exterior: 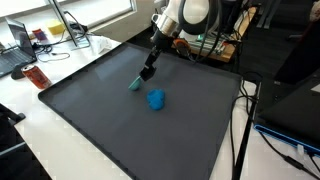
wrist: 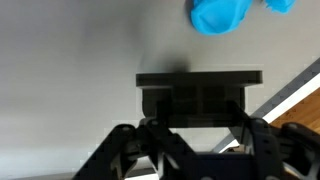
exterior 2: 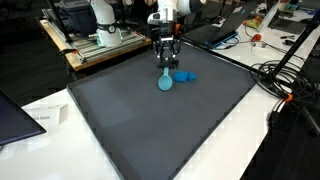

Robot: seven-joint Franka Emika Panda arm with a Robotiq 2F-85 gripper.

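In both exterior views my gripper (exterior: 147, 72) (exterior 2: 165, 64) hangs over the far part of a dark grey mat (exterior: 110, 130) (exterior 2: 150, 130). Its fingers are held apart on a wide black block above a teal object (exterior: 135, 84) (exterior 2: 165, 82), whose rounded lower end sits at or just above the mat. A bright blue lump (exterior: 156, 99) (exterior 2: 182, 76) lies on the mat close beside it, apart from the gripper. In the wrist view the gripper (wrist: 198, 118) shows a dark flat shape (wrist: 200, 92) between its fingers, and the blue lump (wrist: 220, 15) lies at the top edge.
The mat's edges fall off onto a white table (exterior: 40, 140). A laptop (exterior: 15, 40) and a red item (exterior: 37, 75) sit beyond one side. Cables (exterior 2: 285, 75) run beside another edge. A white machine (exterior 2: 100, 25) stands behind, and a paper sheet (exterior 2: 45, 115) lies nearby.
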